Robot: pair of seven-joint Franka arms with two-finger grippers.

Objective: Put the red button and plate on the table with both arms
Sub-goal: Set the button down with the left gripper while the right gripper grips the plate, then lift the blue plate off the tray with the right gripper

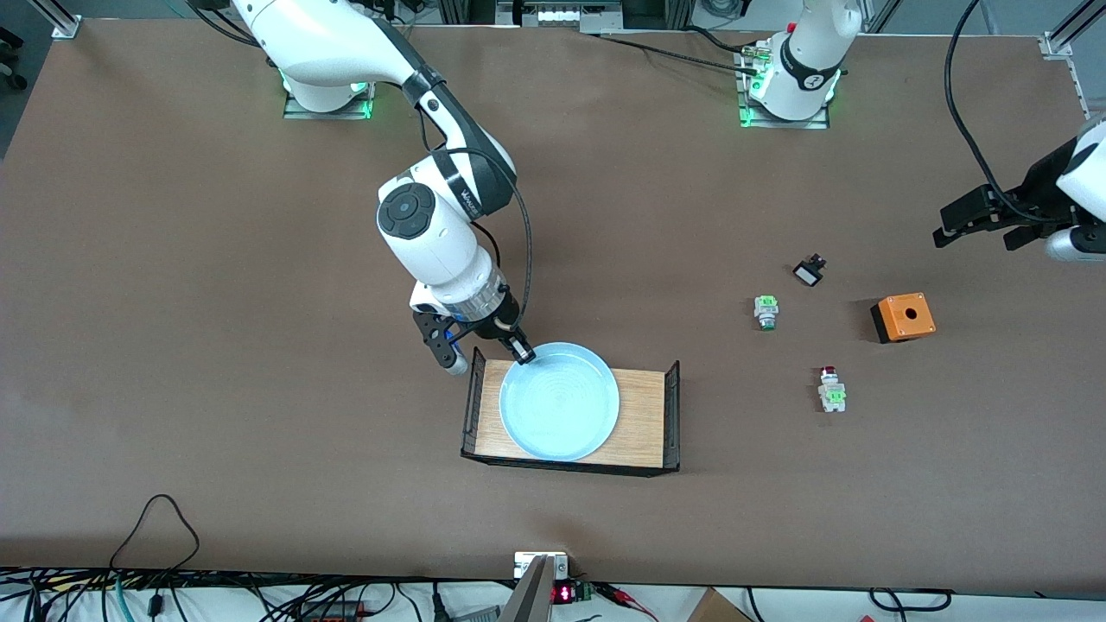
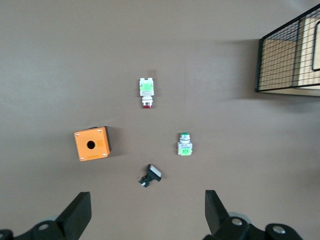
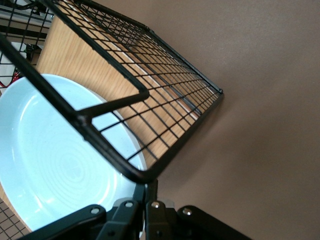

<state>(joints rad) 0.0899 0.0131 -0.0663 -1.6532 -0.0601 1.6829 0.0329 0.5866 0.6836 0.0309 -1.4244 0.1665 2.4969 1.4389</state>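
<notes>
The pale blue plate (image 1: pixel 559 400) (image 3: pixel 50 160) lies in a small wooden tray (image 1: pixel 644 415) with black mesh ends. My right gripper (image 1: pixel 521 350) (image 3: pixel 150 192) is shut on the plate's rim, at the edge toward the robots' bases, beside one mesh end. The red button (image 1: pixel 830 387) (image 2: pixel 146 90) lies on the brown table (image 1: pixel 259 345), toward the left arm's end. My left gripper (image 1: pixel 981 226) (image 2: pixel 145 215) hangs open and empty over the table at that end, with the small parts spread below it.
A green-capped switch (image 1: pixel 765 311) (image 2: pixel 184 144), a small black-and-white part (image 1: pixel 809 271) (image 2: pixel 151 175) and an orange box (image 1: pixel 903 317) (image 2: pixel 92 143) with a round hole lie near the red button. The tray's mesh end (image 3: pixel 150 100) stands close to my right gripper's fingers.
</notes>
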